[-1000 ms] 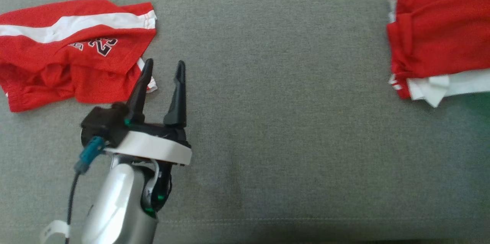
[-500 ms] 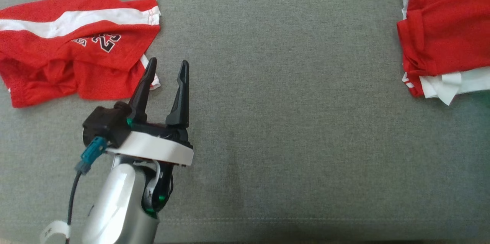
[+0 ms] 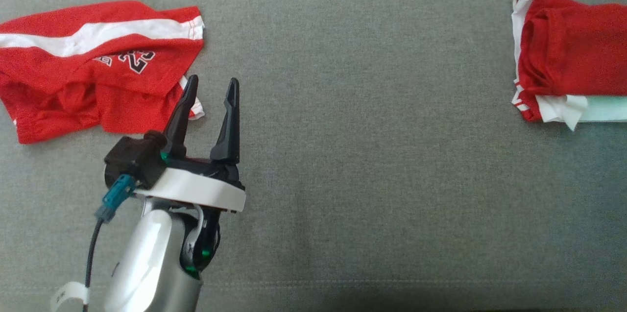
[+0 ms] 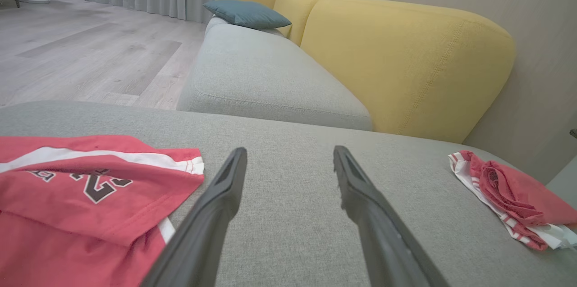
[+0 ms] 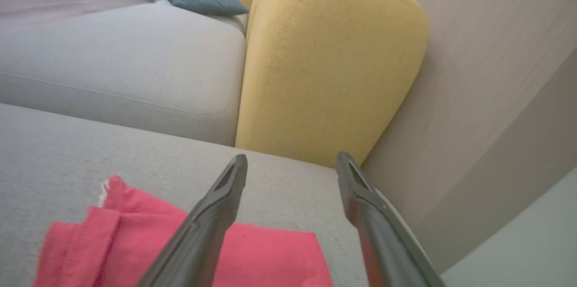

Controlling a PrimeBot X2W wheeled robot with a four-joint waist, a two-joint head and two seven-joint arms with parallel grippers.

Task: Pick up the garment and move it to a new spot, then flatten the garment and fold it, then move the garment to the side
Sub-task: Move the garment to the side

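**Folded garment (image 3: 568,57) at far right of seat; both grippers released**

Red, with white trim at its left edge and a white layer showing under its near side. Folded into a compact stack, flat on the grey seat cushion (image 3: 367,155), at the right border of the head view. In the left wrist view, sits near the cushion's right end.

Right gripper (image 5: 292,157): fingers spread wide, nothing between them. Tips over bare grey cushion just past the garment's far edge. Red fabric passes under the left-hand finger in the right wrist view. Contact with the cloth: cannot tell.

Left gripper (image 3: 211,81): fingers likewise spread, empty. Well apart from the folded garment. Tips just beside the near right corner of the red shorts (image 3: 98,82).

Shorts: rumpled, white stripe, dark "23" print, lying at the far left of the cushion.

Beyond: yellow backrest (image 4: 405,61), second grey seat with a blue pillow (image 4: 245,13), pale wood floor (image 4: 90,52), grey curtains.
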